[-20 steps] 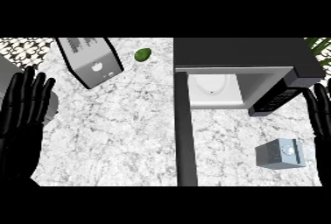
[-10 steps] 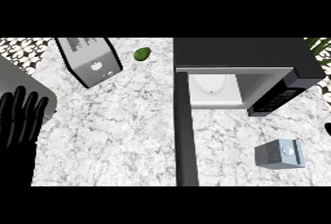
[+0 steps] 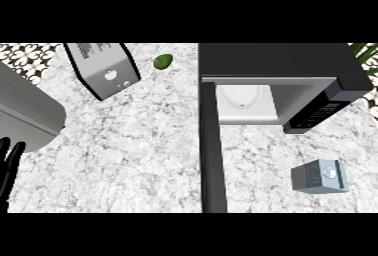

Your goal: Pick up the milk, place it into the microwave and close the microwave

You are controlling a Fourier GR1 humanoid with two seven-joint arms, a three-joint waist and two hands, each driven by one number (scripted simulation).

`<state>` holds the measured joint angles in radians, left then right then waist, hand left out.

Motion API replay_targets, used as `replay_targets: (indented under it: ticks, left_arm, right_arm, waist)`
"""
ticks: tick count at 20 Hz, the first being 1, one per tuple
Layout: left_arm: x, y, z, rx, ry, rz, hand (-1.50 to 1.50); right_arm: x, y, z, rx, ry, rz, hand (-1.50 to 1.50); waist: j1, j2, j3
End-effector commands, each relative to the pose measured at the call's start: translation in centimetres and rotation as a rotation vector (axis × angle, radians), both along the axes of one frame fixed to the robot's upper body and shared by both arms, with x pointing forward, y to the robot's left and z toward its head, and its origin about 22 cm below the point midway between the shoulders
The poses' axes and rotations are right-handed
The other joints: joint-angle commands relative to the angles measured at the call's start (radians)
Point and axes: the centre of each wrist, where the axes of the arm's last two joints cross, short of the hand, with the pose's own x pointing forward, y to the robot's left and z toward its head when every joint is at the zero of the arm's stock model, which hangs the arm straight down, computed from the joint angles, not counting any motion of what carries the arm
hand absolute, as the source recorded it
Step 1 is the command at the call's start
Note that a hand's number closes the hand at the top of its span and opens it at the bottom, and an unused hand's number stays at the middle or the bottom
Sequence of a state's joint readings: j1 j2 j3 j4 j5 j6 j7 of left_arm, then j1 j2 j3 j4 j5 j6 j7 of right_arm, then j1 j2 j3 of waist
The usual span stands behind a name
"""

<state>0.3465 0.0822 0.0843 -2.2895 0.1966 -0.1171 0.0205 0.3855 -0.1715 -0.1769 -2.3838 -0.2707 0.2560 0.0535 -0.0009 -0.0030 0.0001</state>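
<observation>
The milk (image 3: pixel 320 176), a small grey-blue carton, stands on the counter at the lower right, in front of the microwave (image 3: pixel 280 62). The microwave is open. Its dark door (image 3: pixel 211 150) swings out towards me, and a white plate (image 3: pixel 240 97) lies inside. Only the straight black fingers of my left hand (image 3: pixel 9 161) show, at the lower left edge, far from the milk and holding nothing. My right hand is out of view.
A broad grey shape (image 3: pixel 26 107) covers the left edge. A grey toaster-like box (image 3: pixel 103 70) stands at the back left, with a green lime (image 3: pixel 163 61) beside it. A plant (image 3: pixel 365 50) shows at the back right corner.
Both hands have sunk away: the right has left the view, and the left has slid down to the lower left edge. A grey shape now shows more fully at the left.
</observation>
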Motion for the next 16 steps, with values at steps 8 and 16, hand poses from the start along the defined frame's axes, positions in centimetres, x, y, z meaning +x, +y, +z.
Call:
replay_targets:
  ticks: [8,16]
  left_arm:
    - [-3.8,2.8,1.2,0.005,-0.009,0.007,-1.5]
    - [-4.5,4.0,1.3,-0.006,-0.008,-0.014,-1.5]
  right_arm:
    - [-1.6,-3.2,-3.3,-0.018,0.062,-0.038,-1.5]
    - [1.3,-4.4,-9.1,0.009,0.133,-0.124,-1.5]
  waist:
    - [0.0,0.0,0.0]
    - [0.008,0.002,0.0]
